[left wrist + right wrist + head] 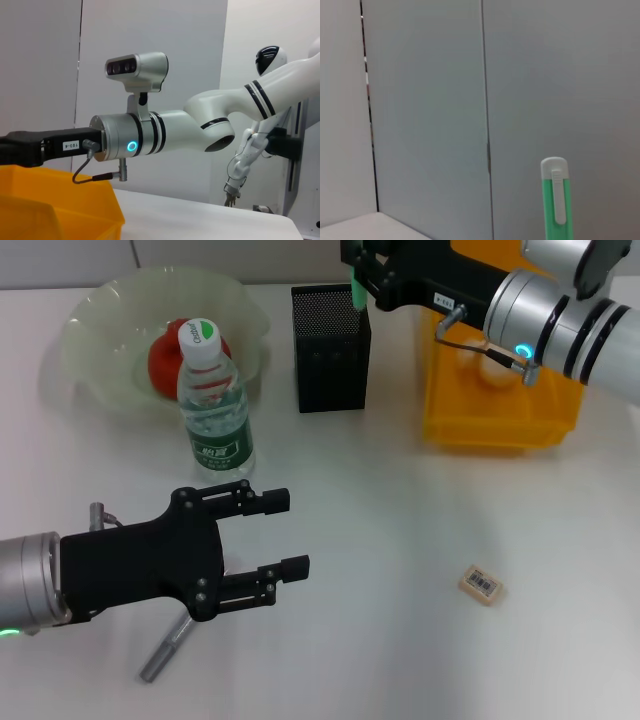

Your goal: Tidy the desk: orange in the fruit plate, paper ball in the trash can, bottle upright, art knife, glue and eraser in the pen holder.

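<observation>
**Inspector:** First, the near side. What lay by the left gripper [285,537]?

**Assistant:** Its fingers were spread wide and held nothing. A grey cylindrical item [166,648] lay on the white desk [380,540] partly under the gripper body, behind the fingertips rather than between them. Its long axis ran diagonally, near end toward the robot's left. I could not tell what it was.

**Inspector:** And the eraser?

**Assistant:** The eraser [481,584] lay flat on the robot's right, well apart from both grippers.

**Inspector:** Mid-desk?

**Assistant:** The bottle [211,405] stood upright, cap up, just in front of the fruit plate [100,330]. The orange [165,360] sat in that plate, partly hidden behind the bottle.

**Inspector:** Far side?

**Assistant:** The right gripper [358,275] was above the far rim of the black mesh pen holder [331,350], its fingers pinching the green art knife [357,290]. The knife's long axis was vertical, lower end pointing into the holder; in the right wrist view its clip end [554,200] stood up. A yellow bin [500,400] sat beside the holder, beneath the right arm.
</observation>
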`<state>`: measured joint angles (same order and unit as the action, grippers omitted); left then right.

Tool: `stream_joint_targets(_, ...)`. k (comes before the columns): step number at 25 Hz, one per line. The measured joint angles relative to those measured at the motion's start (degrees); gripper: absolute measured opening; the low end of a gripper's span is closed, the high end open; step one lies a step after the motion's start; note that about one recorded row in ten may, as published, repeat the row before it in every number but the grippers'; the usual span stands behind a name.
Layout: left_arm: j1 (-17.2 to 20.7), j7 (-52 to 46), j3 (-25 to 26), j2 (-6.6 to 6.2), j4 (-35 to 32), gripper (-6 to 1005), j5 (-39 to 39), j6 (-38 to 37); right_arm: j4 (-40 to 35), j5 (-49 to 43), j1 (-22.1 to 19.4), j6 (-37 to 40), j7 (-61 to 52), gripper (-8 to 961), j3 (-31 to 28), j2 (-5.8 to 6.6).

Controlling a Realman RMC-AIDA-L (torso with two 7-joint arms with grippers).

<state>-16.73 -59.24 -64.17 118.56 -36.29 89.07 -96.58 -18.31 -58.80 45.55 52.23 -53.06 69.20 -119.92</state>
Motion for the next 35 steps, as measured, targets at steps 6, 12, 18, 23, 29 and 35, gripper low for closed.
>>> stream_joint_targets(6,-0.3,0.0,-0.1,0.0,0.0,682,0.0,0.4,1.2,0.0,0.6,-0.4,3.2,184,2.3,0.0)
stream_joint_targets(12,-0.8,0.0,-0.2,0.0,1.0,683,0.1,0.4,1.2,0.0,0.6,-0.1,3.6,213,2.9,0.03)
stream_joint_targets(18,-0.8,0.0,-0.2,0.0,1.1,683,0.1,0.4,0.9,0.4,0.2,0.0,3.6,302,2.5,0.04)
stream_joint_targets(23,-0.8,0.0,0.0,0.0,1.1,682,0.1,0.4,0.4,3.7,-1.0,2.0,3.5,365,2.8,0.04)
stream_joint_targets(29,-0.8,0.0,0.1,-0.07,1.1,681,0.0,0.4,-5.3,4.5,-7.5,9.6,2.7,418,2.8,0.04)
stream_joint_targets(35,-0.8,0.0,0.3,-0.09,1.1,682,0.1,0.4,-9.4,4.5,-13.6,15.4,-1.0,472,2.3,0.2)
